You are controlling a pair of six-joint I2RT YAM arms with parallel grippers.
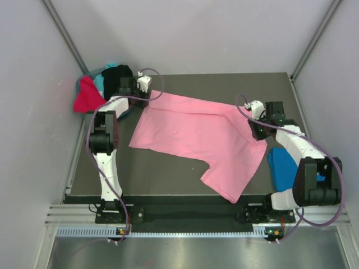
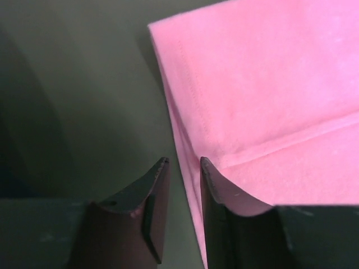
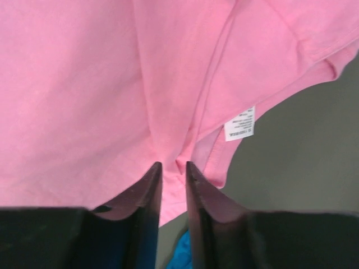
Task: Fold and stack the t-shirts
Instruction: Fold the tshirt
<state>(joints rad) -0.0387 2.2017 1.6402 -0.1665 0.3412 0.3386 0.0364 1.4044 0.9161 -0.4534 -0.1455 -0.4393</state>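
Observation:
A light pink t-shirt (image 1: pixel 196 137) lies spread on the dark table, its white neck tag (image 3: pixel 240 123) showing in the right wrist view. My right gripper (image 1: pixel 259 132) is slightly open just above the shirt's right edge near the collar, holding nothing. My left gripper (image 1: pixel 143 100) is at the shirt's far left corner. Its jaws stand a narrow gap apart around the hemmed edge (image 2: pixel 185 168), with table showing between them. A bright blue t-shirt (image 1: pixel 282 166) lies folded at the right, partly under my right arm. Red (image 1: pixel 87 96), teal (image 1: pixel 100 83) and black (image 1: pixel 116 75) tees are piled at the far left.
The dark table (image 1: pixel 168 174) ends at a metal rail along the near edge. Grey walls close in the left, right and back. Purple cables loop over both arms.

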